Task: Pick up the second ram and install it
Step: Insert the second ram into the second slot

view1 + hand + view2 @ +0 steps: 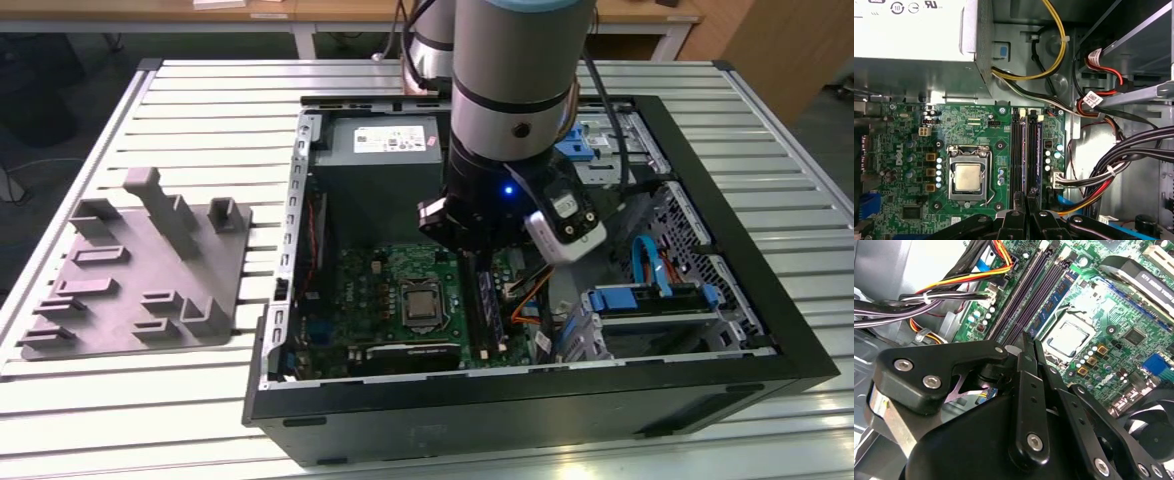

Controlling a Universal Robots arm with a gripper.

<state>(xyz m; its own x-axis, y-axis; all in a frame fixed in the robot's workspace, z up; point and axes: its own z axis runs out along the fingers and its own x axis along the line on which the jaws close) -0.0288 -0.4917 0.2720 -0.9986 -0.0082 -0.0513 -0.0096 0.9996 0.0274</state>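
Slatted desk, open case, arm lowered over the motherboard.

At the board's 3 o'clock edge the ram is seen upright in its slot, kept aligned by the tool, closed around its near end.

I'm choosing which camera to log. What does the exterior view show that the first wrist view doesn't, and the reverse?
Exterior view adds the grey holder on the slatted table, the arm and the whole computer case. First wrist view adds the yellow cables by the case wall. Both share the green motherboard, its processor and the gripper at the memory slots.
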